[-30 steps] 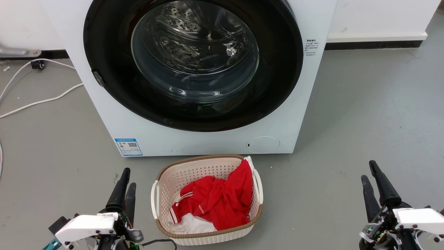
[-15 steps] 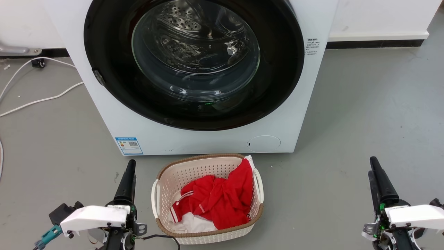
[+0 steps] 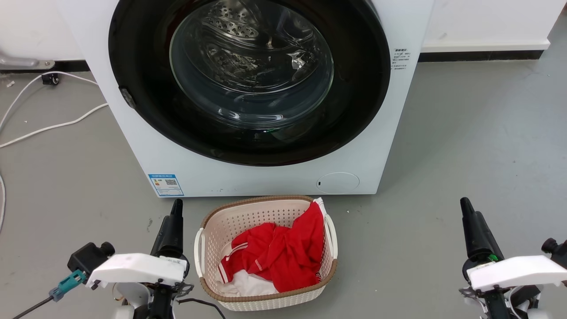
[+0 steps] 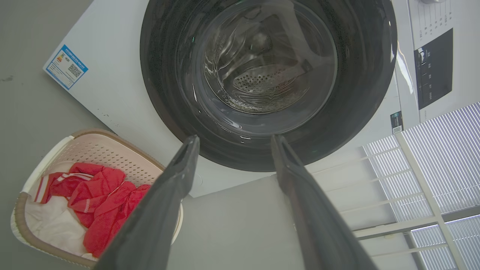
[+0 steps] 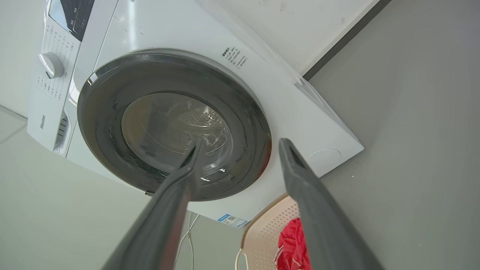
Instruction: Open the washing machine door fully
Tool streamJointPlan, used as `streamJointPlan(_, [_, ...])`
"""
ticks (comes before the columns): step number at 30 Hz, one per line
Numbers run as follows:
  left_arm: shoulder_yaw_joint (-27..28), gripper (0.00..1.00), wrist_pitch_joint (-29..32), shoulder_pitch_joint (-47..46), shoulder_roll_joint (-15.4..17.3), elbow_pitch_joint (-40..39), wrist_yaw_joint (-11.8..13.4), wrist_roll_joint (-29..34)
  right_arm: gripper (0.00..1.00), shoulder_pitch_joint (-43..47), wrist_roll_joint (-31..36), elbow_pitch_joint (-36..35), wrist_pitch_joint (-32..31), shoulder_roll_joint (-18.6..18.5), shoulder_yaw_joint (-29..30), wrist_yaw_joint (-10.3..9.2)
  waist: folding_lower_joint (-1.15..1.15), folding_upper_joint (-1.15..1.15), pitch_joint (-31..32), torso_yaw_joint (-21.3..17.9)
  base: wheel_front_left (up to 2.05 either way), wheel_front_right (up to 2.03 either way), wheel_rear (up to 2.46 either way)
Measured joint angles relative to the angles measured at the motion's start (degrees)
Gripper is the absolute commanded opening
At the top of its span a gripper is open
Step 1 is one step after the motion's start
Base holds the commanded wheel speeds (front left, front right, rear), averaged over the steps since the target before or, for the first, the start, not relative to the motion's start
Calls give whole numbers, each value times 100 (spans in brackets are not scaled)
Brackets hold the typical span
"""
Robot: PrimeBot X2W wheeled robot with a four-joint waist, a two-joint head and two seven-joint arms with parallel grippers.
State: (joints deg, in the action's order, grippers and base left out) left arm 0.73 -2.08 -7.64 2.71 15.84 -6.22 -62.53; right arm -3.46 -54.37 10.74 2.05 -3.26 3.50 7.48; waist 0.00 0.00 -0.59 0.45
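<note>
The washing machine (image 3: 248,179) is a white front-loader standing straight ahead on the grey floor. The washing machine door (image 3: 141,88), a glossy black disc with a clear glass bowl, lies shut and flush against the front; the steel drum shows through the glass. My left gripper (image 3: 176,206) hovers low near the machine's lower left corner, beside the basket. Its fingers stand apart in the left wrist view, so the left gripper (image 4: 234,138) is open and holds nothing. My right gripper (image 3: 466,204) hangs over bare floor at the right, well off the machine. In the right wrist view the right gripper (image 5: 242,142) is open and empty.
A beige laundry basket (image 3: 208,283) holding a red garment (image 3: 279,252) sits on the floor just before the machine, between my arms. White cables (image 3: 53,128) trail across the floor at the left. A small grey tab (image 3: 128,98) sits on the door's left rim.
Both grippers have rolled so their fingers line up edge-on in the head view, and both have crept forward towards the machine. The door has not moved.
</note>
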Motion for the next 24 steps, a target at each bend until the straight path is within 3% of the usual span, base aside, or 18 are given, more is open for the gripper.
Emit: streamJointPlan(24, [-297, 100, -443, -295, 11, 311, 127, 2366, 100, -6, 2462, 54, 450, -5, -183, 1, 0, 0, 16, 51, 0, 0, 0])
